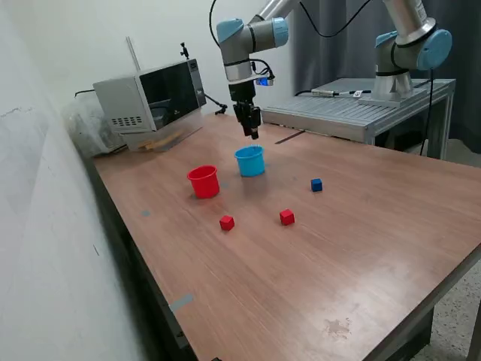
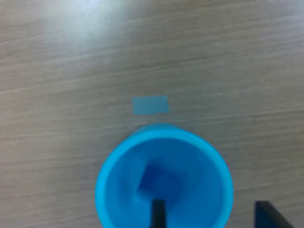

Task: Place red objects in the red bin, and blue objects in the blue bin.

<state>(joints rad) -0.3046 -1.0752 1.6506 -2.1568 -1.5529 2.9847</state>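
Note:
The light-blue cup stands on the wooden table, with the red cup beside it on the exterior view's left. My gripper hangs just above the blue cup. In the wrist view my gripper is open and empty over the blue cup's rim, and one dark blue cube lies at the cup's bottom. A second dark blue cube sits on the table to the exterior view's right of the blue cup. Two red cubes lie in front of the cups.
A microwave stands at the table's back left. A metal platform with a second arm is at the back right. A small blue tape patch lies by the blue cup.

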